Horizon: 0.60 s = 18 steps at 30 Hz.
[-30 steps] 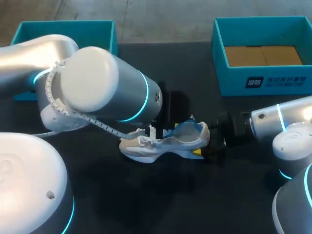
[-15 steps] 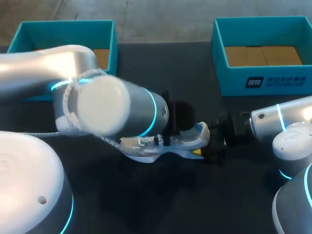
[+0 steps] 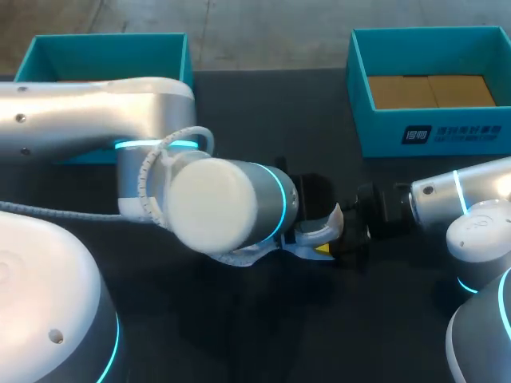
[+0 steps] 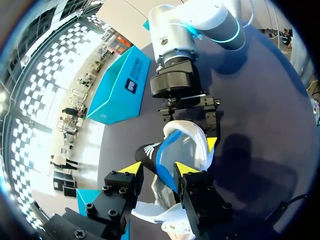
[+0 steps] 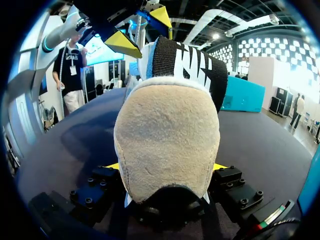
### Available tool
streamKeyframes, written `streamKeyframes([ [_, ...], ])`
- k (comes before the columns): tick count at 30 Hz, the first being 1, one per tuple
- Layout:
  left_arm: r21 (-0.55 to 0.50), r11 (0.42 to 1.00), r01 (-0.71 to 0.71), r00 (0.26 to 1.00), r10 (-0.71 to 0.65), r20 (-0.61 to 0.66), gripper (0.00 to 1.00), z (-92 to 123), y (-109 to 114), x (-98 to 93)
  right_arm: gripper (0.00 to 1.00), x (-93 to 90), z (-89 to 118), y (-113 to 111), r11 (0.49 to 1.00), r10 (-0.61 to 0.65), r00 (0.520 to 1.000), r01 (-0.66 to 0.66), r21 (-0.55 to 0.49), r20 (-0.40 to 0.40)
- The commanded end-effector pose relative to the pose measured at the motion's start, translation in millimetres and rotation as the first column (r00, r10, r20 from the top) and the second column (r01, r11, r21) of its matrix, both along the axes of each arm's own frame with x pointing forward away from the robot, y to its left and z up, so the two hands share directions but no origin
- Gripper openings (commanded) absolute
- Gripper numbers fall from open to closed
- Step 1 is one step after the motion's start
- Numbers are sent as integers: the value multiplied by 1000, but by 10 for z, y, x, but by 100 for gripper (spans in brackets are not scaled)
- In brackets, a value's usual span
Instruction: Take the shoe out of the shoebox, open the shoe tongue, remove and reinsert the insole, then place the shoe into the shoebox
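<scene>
Left arm [image 3: 227, 203] over shoe [image 3: 329, 220]; right hand [image 3: 335, 241] at heel.

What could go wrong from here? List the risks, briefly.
1. The right gripper clamps the shoe only at its heel; a pull on the tongue by the left gripper might twist it loose.
2. The left arm hides most of the shoe in the head view, so a slip could go unnoticed.

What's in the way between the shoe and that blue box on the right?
Nothing visible lies on the table between the shoe and the shoebox. The right gripper is clamped on its heel.
</scene>
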State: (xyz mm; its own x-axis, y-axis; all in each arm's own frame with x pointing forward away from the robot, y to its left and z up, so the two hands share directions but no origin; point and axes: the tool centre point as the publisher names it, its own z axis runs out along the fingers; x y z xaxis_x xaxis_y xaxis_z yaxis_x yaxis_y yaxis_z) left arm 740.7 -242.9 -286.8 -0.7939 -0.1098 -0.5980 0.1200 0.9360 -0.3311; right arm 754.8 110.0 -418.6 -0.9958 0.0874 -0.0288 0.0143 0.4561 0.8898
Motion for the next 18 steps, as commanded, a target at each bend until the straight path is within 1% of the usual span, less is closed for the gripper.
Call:
streamKeyframes([
  [1, 31, 999, -33, 999, 32, 28, 39, -38, -124, -2, 0, 1, -7, 15, 1000, -1, 1000, 1, -3, 0],
  [8, 48, 998, -36, 998, 33, 61, 41, -82, -173, 37, 0, 1, -7, 15, 1000, -1, 1000, 1, -3, 0],
  [18, 62, 997, -40, 993, 33, 112, 41, -150, -167, 106, 0, 1, -7, 15, 1000, -1, 1000, 1, -3, 0],
])
